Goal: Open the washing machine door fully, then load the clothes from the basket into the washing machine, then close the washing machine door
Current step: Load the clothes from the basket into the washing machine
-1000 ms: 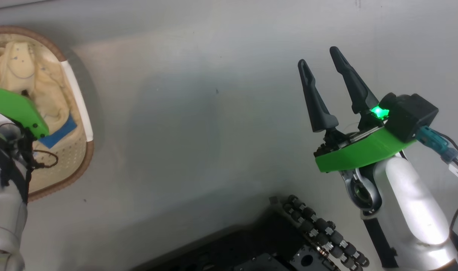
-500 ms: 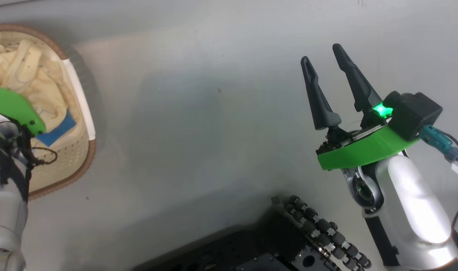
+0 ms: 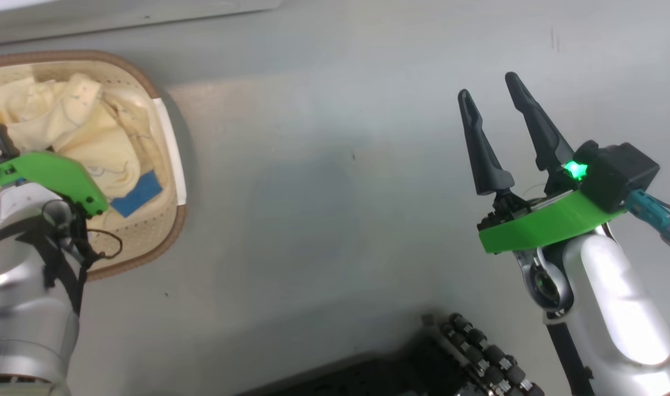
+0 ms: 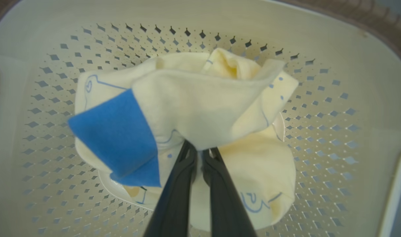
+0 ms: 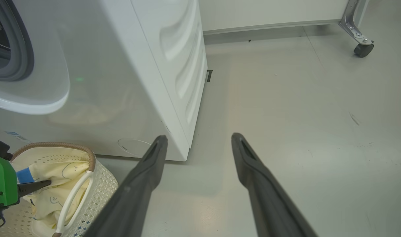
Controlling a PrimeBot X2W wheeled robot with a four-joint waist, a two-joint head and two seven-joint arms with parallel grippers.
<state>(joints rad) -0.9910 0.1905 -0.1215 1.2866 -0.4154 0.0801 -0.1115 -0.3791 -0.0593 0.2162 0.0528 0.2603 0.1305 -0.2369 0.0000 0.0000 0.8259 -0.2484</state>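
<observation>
Laundry grab at the basket: at far left of the head view, the robot's silver left forearm [image 3: 21, 308] rises from the lower corner, its green wrist mount [image 3: 54, 176] bent over the basket [image 3: 167, 242], which stands on the grey floor [image 3: 324, 220]. The left gripper [image 4: 199, 152] reaches down into the basket, its jaws pressed together on a fold of the clothes [image 4: 203, 112], a cream-yellow bundle with a bright blue patch and faint blue line drawings. The fabric bunches up around the fingertips, ringed by the basket's perforated walls; whether it has cleared the bottom cannot be told. To the right, well apart from the basket, the right gripper [image 3: 488, 87] hovers over the floor. Its pale forearm comes up from the lower right corner and its two long dark fingers point up the view, tilted slightly left, jaws wide apart. That arm's wrist view takes in the white washing machine [image 5: 128, 82], its grey gasket [image 5: 21, 49] at the far left edge, with the basket close in front of the machine's base and the left gripper's dark finger lying across the clothes.
</observation>
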